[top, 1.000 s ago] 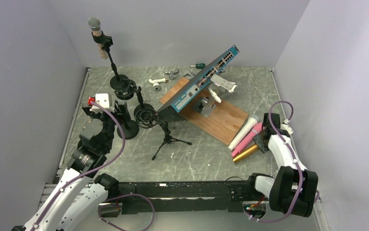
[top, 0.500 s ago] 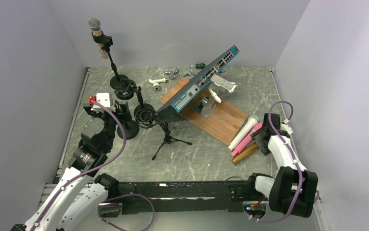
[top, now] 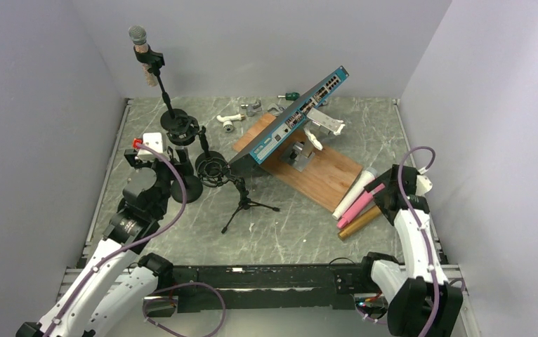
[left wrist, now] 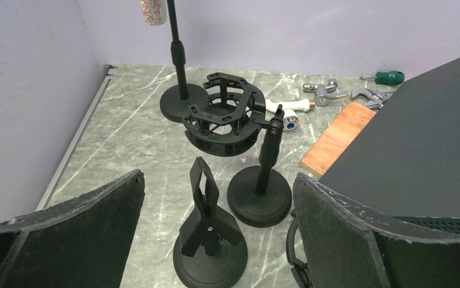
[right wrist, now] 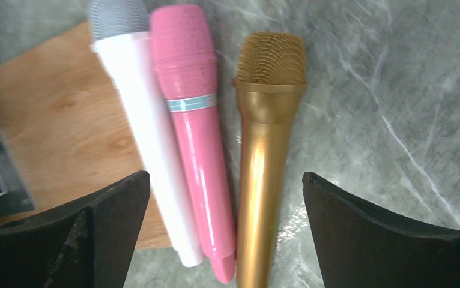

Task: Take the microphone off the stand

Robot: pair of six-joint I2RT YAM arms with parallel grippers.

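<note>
**Both grippers spread; microphone clipped in the tall stand**

The right gripper (right wrist: 224,180) has its jaws wide apart and holds nothing. It hangs over three handhelds lying side by side: a white microphone (right wrist: 143,120), a pink microphone (right wrist: 194,132) and a gold microphone (right wrist: 263,150). The white one lies along the wooden board's edge, the gold one on the marble tabletop (right wrist: 396,90). The left gripper (left wrist: 218,180) is equally spread and empty, near an empty clip stand (left wrist: 209,240) and a shock-mount stand (left wrist: 224,117). Beyond them, in the far-left corner, the silver-headed microphone (top: 138,35) sits head-up in the tall stand (top: 164,91).

White arms (top: 105,270), black joints (purple cables (top: 180,203) draped along).
</note>
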